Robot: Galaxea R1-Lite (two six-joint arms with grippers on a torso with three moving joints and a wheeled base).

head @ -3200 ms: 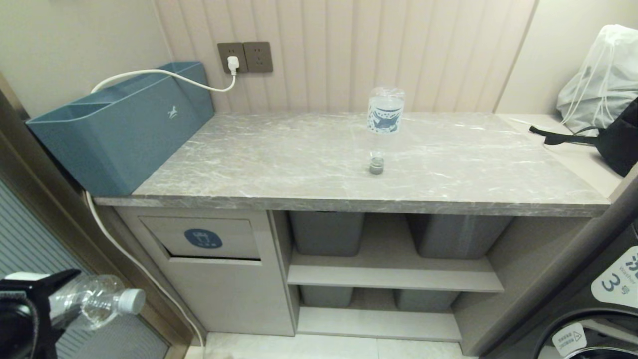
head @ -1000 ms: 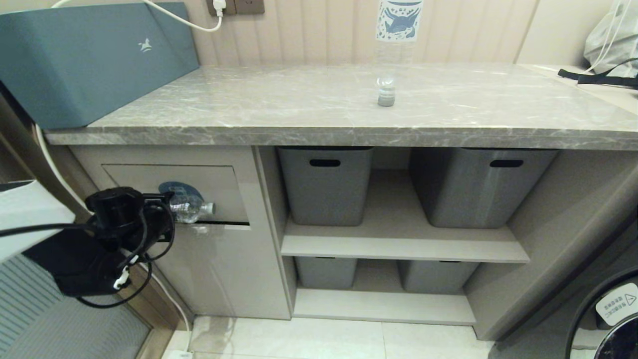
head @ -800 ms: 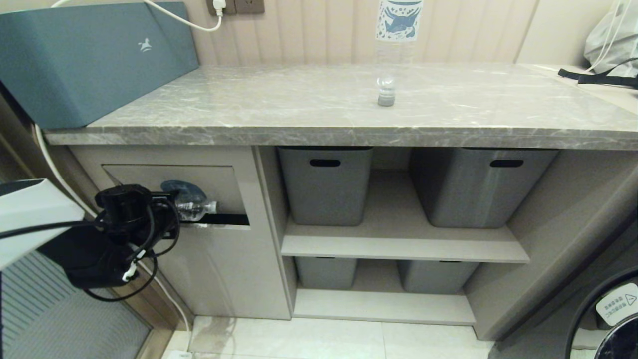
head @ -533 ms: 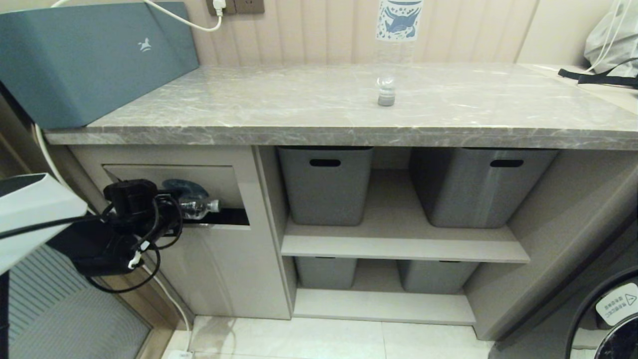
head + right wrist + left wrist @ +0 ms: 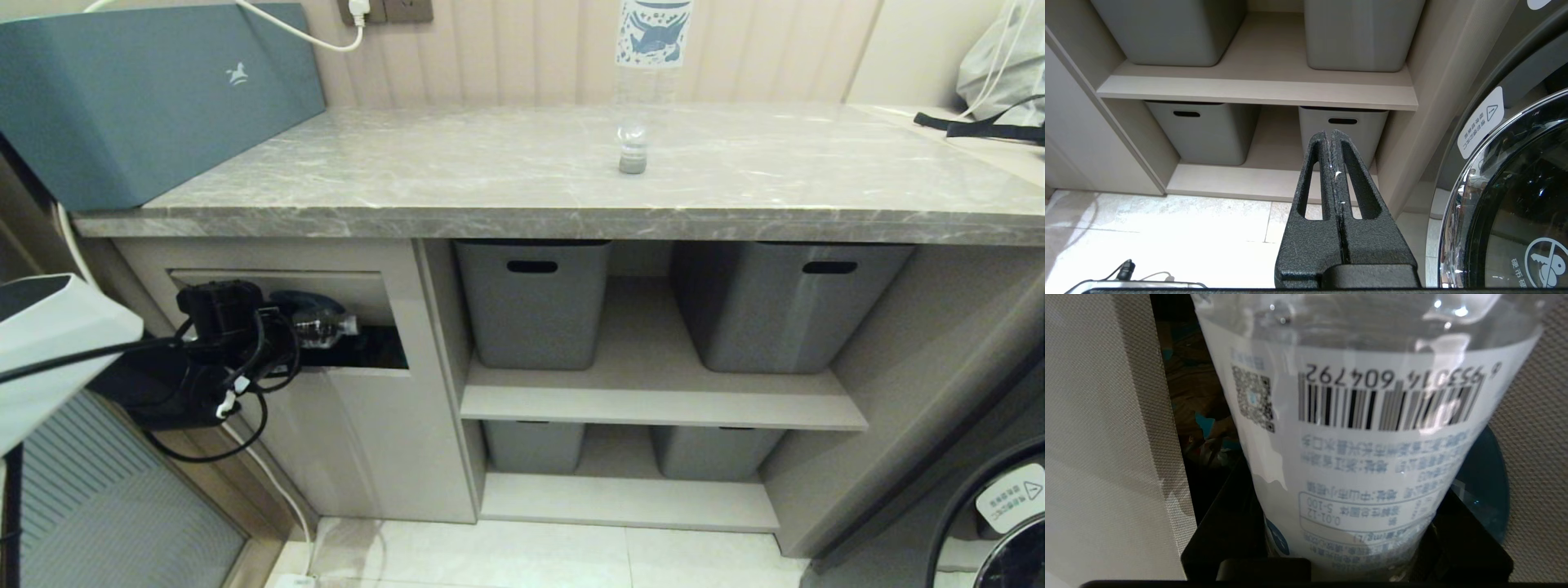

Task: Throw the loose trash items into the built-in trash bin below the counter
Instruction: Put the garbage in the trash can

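Grey marble counter (image 5: pixel 457 175) spans the upper frame, one clear bottle (image 5: pixel 644 82) standing top centre. At left centre, the left gripper (image 5: pixel 282 331) clamps a second bottle (image 5: pixel 325 327), cap pushed into the tilted trash flap (image 5: pixel 359 294). Right gripper (image 5: pixel 1332 141) hangs closed, empty.

Ribbed beige wall (image 5: pixel 522 49), pale tiled floor (image 5: pixel 571 559)

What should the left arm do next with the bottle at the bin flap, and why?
Probably push a little deeper, then release. The left gripper holds the bottle cap-first against the tilted flap, with a dark gap open below, but most of the bottle is outside.
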